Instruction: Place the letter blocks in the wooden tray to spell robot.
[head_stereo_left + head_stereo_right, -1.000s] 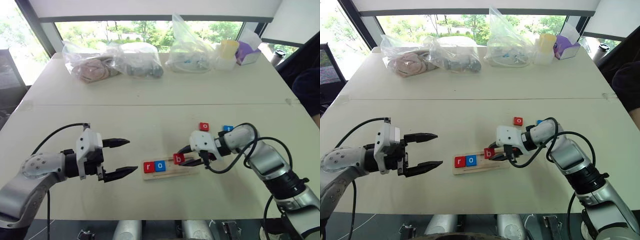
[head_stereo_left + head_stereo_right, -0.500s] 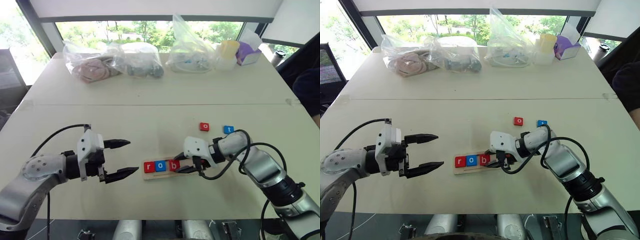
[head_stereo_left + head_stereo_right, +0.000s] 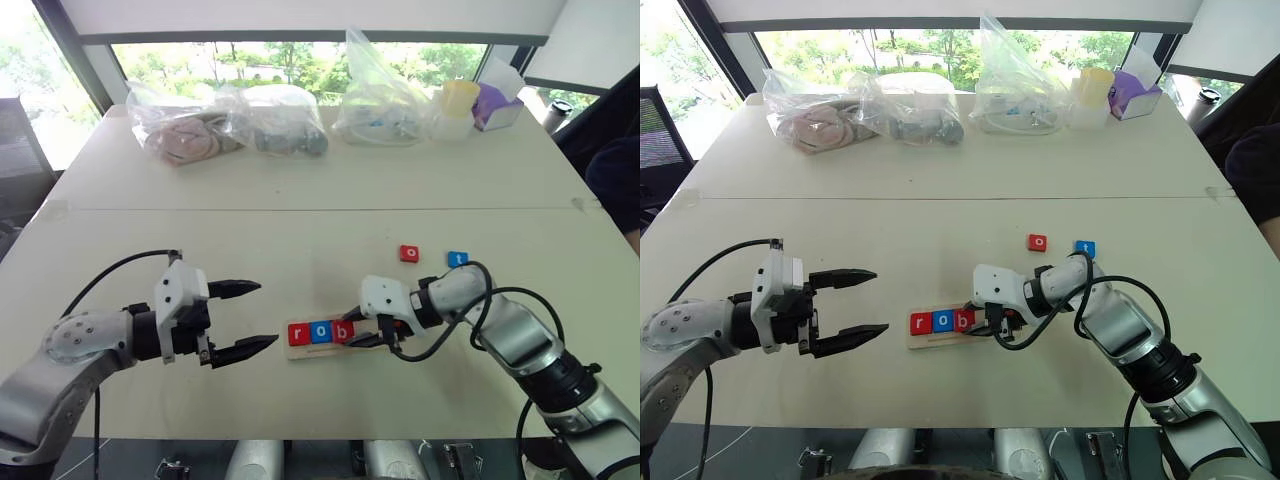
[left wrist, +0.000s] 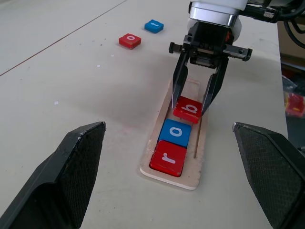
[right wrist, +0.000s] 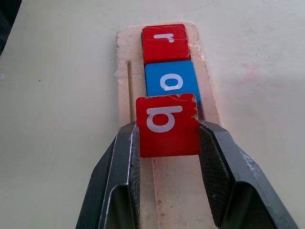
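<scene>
Tray (image 4: 198,168) holding r (image 4: 167,158), o (image 4: 175,132), clawed b (image 4: 188,109) seemingly tilted

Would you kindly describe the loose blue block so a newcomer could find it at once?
Start at the wooden tray near the table's front edge. Beyond it, toward the robot's right, two loose blocks lie apart. The blue t block is the rightmost; its neighbour, the red o block, is red.

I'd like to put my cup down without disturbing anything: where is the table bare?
Bare: the wide middle strip between the bags and the loose red o block. Crowded: around the wooden tray, where the right gripper holds the b block.
</scene>
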Available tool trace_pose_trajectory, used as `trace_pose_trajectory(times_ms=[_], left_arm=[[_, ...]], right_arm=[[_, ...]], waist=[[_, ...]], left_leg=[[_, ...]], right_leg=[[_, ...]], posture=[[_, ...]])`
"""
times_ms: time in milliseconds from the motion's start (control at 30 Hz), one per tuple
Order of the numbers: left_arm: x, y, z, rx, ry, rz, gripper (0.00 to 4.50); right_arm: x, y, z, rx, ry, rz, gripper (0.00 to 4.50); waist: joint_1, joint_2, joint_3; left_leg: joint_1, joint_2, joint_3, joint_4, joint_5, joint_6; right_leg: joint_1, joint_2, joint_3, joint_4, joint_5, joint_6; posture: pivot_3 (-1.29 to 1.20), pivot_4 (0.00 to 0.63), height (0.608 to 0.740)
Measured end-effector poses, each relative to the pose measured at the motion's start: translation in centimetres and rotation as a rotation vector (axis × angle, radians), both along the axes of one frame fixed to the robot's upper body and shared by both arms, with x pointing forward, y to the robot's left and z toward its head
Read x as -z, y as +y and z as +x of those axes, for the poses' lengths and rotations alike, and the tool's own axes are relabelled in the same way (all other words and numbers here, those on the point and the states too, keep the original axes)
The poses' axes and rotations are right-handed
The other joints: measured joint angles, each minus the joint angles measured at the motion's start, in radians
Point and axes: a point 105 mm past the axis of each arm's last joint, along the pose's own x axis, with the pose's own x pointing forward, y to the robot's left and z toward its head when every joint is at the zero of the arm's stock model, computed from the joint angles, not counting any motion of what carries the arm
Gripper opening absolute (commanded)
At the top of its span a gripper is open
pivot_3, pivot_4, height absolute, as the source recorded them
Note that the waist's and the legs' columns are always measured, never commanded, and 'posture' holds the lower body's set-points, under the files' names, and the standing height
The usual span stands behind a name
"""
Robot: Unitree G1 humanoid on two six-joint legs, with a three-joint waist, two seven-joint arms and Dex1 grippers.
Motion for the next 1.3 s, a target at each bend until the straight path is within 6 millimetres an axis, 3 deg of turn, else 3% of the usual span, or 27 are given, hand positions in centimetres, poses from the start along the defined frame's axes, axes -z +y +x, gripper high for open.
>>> trace_pose_trajectory(times_ms=[200, 233, 567, 667, 833, 1000, 1300], left_arm=[[0.0, 0.0, 0.1, -0.007, -0.002, -0.004, 4.5], [0.0, 0.0, 0.1, -0.008, -0.002, -0.006, 4.5], [0.1, -0.2, 0.1, -0.009, 0.003, -0.009, 4.5], [0.1, -0.1, 0.1, -0.011, 0.002, -0.009, 4.5], [0.2, -0.3, 0.0, -0.01, 0.004, -0.019, 4.5], [0.0, -0.7, 0.2, 0.001, -0.01, -0.032, 4.5], [0.0, -1.2, 0.5, 0.026, -0.015, -0.031, 4.5]], right_arm=[[0.1, 0.1, 0.1, 0.001, -0.004, -0.001, 4.13], [0.1, 0.1, 0.1, 0.0, -0.004, -0.003, 4.41], [-0.6, -0.2, 0.8, 0.033, -0.024, 0.012, 4.41], [-2.8, -0.7, 3.1, 0.177, -0.086, 0.091, 4.41], [-5.9, -3.2, 8.3, 0.608, -0.215, 0.212, 4.41], [-5.0, -5.9, 9.9, 0.949, -0.195, 0.203, 4.41], [-2.1, -8.3, 9.5, 1.218, -0.196, 0.093, 4.41]], waist=[[0.0, 0.0, 0.0], [0.0, 0.0, 0.0], [0.0, 0.0, 0.0], [0.0, 0.0, 0.0], [0.001, 0.0, 0.0], [0.0, 0.0, 0.0], [-0.004, 0.0, 0.0]], left_leg=[[0.0, 0.0, 0.0, 0.0, 0.0, 0.0], [0.0, 0.0, 0.0, 0.0, 0.0, 0.0], [0.0, 0.0, 0.0, 0.0, 0.0, 0.0], [0.0, 0.0, 0.0, 0.0, 0.0, 0.0], [-0.001, 0.0, 0.0, 0.0, 0.0, 0.0], [-0.002, 0.0, 0.0, 0.0, 0.0, 0.0], [-0.001, 0.0, 0.0, -0.001, 0.0, 0.0]], right_leg=[[0.0, 0.0, 0.0, 0.0, 0.0, 0.0], [0.0, 0.0, 0.0, 0.0, 0.0, 0.0], [0.0, 0.0, 0.0, 0.0, 0.0, 0.0], [0.0, 0.0, 0.0, 0.0, 0.0, 0.0], [-0.001, -0.001, 0.0, 0.0, 0.0, 0.0], [-0.002, -0.001, 0.0, 0.0, 0.0, 0.0], [-0.002, 0.0, 0.001, 0.001, 0.0, 0.0]], posture=[[0.0, 0.15, 0.74], [0.0, 0.15, 0.74], [0.0, 0.15, 0.74], [0.0, 0.15, 0.74], [0.0, 0.15, 0.74], [0.0, 0.15, 0.74], [0.0, 0.15, 0.74]])
